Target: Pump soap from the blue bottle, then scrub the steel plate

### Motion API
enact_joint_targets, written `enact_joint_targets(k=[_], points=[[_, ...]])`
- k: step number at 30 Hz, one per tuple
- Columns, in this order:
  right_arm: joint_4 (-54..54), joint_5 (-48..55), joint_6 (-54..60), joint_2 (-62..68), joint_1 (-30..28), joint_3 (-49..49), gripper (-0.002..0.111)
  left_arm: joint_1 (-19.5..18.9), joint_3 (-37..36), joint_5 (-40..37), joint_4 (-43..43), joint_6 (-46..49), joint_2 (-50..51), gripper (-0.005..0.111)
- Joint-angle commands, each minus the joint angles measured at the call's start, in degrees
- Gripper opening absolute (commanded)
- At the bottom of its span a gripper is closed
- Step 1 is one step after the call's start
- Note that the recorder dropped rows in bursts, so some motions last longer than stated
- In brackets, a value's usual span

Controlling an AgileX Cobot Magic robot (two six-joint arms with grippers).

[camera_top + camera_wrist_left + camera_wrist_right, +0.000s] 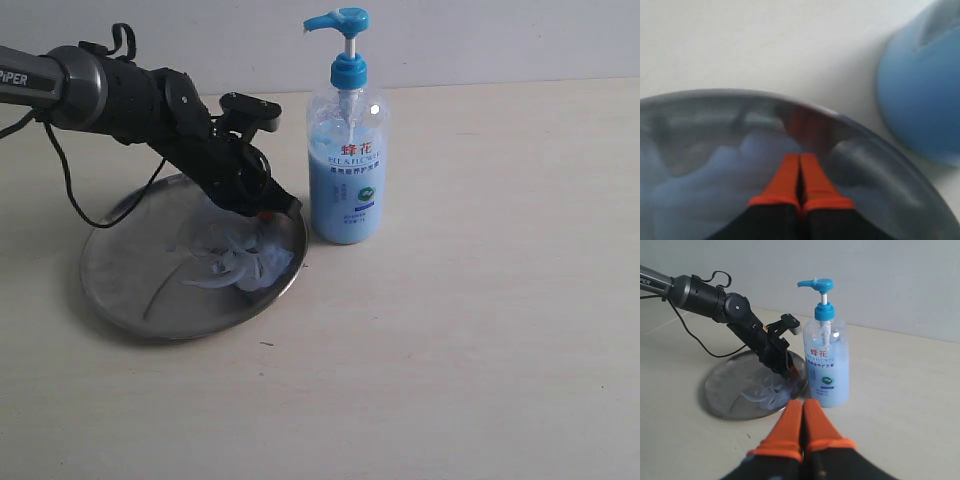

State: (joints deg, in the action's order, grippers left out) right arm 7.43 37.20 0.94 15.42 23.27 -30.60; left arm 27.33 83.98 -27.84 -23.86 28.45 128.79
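On the steel plate (120, 290) we see the soap (245, 262) smeared in whitish-blue swirls across the side nearest the blue bottle (347, 190). The plate lies flat on the tabletop (480, 330). The bottle stands upright just beside the plate's rim, partly filled with pale blue liquid. The left end effector (800, 160) slants down over the soapy patch, close to that rim. Its orange tips are pressed tight together, and we cannot tell whether they touch the metal. The right end effector (802, 407) hovers above the tabletop, well back from plate and bottle and pointing toward them. Its tips are likewise closed together, gripping nothing.
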Motion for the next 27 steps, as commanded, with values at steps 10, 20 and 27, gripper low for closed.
enact_joint_targets(k=[10,20,27], points=[[0.1,-0.2,0.2,-0.2,0.0,0.2,0.000,1.7,-1.2,-5.9,4.5,0.7,1.8,0.000],[0.1,-0.1,0.2,-0.2,0.0,0.2,0.000,-2.3,-1.2,-2.8,5.6,-3.3,1.8,0.000],[0.1,-0.1,0.2,-0.2,0.0,0.2,0.000,-4.2,-1.2,-1.9,7.4,-6.6,1.8,0.000]])
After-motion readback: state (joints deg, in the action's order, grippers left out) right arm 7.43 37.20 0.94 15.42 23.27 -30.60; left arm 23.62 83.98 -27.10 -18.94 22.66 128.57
